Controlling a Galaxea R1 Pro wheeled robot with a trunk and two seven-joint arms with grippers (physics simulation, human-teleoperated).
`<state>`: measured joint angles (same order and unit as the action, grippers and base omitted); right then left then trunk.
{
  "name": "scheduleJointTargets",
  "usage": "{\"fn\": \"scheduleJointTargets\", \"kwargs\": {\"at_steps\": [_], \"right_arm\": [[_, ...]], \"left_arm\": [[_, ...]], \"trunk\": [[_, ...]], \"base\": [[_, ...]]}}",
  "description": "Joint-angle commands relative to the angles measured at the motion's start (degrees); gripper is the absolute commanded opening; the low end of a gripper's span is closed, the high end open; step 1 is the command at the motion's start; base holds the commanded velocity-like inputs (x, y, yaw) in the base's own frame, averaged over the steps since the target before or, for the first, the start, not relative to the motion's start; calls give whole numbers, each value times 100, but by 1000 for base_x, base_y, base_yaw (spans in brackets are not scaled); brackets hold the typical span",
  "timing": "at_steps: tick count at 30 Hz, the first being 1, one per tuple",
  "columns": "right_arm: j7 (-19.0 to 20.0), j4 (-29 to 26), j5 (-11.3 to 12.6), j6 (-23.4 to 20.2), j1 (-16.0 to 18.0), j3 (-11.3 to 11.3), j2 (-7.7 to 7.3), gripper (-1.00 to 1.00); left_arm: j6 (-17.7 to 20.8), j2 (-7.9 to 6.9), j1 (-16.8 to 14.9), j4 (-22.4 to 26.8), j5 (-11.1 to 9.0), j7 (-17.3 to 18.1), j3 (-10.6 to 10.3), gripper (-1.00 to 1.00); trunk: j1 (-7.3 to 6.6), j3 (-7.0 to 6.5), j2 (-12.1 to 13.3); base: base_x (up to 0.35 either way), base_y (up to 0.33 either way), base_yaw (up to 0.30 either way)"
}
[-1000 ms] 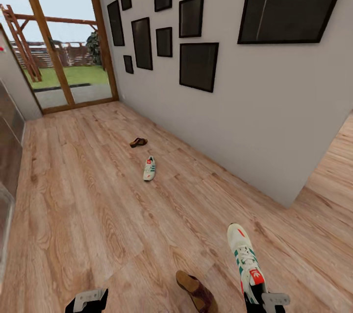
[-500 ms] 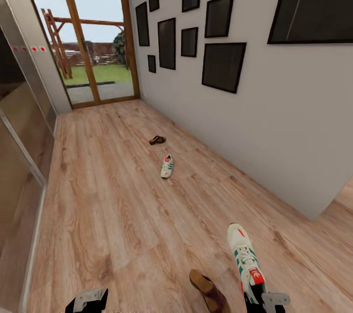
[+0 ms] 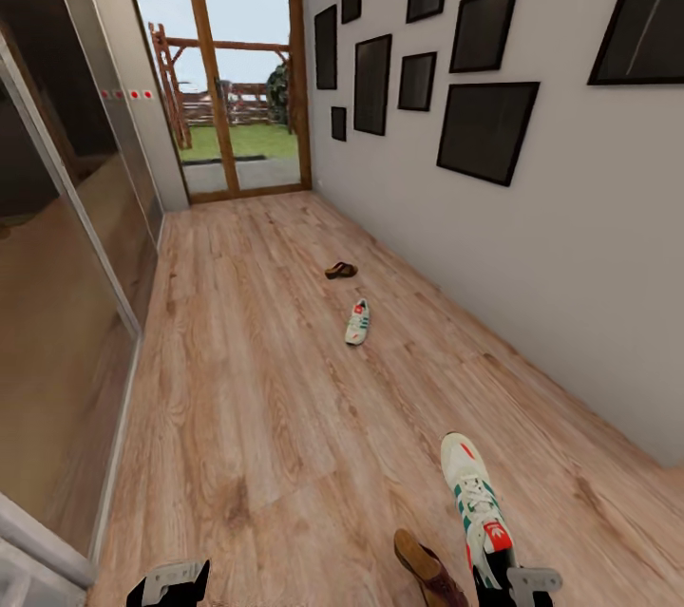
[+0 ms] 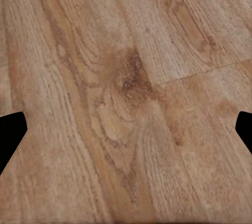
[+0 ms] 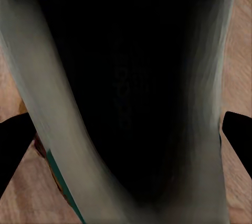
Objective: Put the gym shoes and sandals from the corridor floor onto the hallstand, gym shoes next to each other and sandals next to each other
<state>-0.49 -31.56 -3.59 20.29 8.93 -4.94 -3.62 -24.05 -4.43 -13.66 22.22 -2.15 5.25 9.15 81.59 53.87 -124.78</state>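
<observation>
One gym shoe [image 3: 472, 493], white with green stripes and a red heel patch, hangs above the corridor floor [image 3: 266, 398] with my right gripper [image 3: 518, 588] shut on its heel end. In the right wrist view its dark inside [image 5: 126, 103] sits between the black fingertips [image 5: 236, 129]. The other gym shoe [image 3: 357, 322] lies further down the corridor, and a brown sandal [image 3: 340, 270] lies beyond it. A second sandal [image 3: 429, 569] lies on the floor just left of the held shoe. My left gripper [image 3: 169, 585] is open over bare planks [image 4: 126, 77]. The hallstand's edge shows at the bottom left corner of the head view.
A grey wall [image 3: 570, 303] with several black picture frames [image 3: 484, 127] runs along the right. Glossy sliding panels [image 3: 57, 350] line the left. A wood-framed glass door [image 3: 242, 113] closes the far end. Open floor lies between the walls.
The camera has swung left, so floor, door and lying shoes shifted right in the picture and the left panels came into view. The held gym shoe and both grippers kept their places.
</observation>
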Motion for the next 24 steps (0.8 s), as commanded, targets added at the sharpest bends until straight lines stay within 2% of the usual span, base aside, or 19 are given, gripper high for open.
{"fn": "scheduleJointTargets", "kwargs": {"at_steps": [1, 10, 24], "right_arm": [[-3, 1, -37, 16, 1, -16, 2, -100], [-3, -2, -36, 15, 2, -16, 2, -100], [-3, -8, -36, 16, 1, -16, 2, -100]], "left_arm": [[-12, 3, -5, -7, -23, 55, 34, 100], [-12, 4, -5, -7, -23, 55, 34, 100], [-12, 12, -5, -7, -14, 59, 30, 100]], "trunk": [[-1, 5, -2], [-1, 5, -2], [-1, 5, -2]], "base": [[0, 0, 277], [130, 105, 277], [12, 10, 277]]}}
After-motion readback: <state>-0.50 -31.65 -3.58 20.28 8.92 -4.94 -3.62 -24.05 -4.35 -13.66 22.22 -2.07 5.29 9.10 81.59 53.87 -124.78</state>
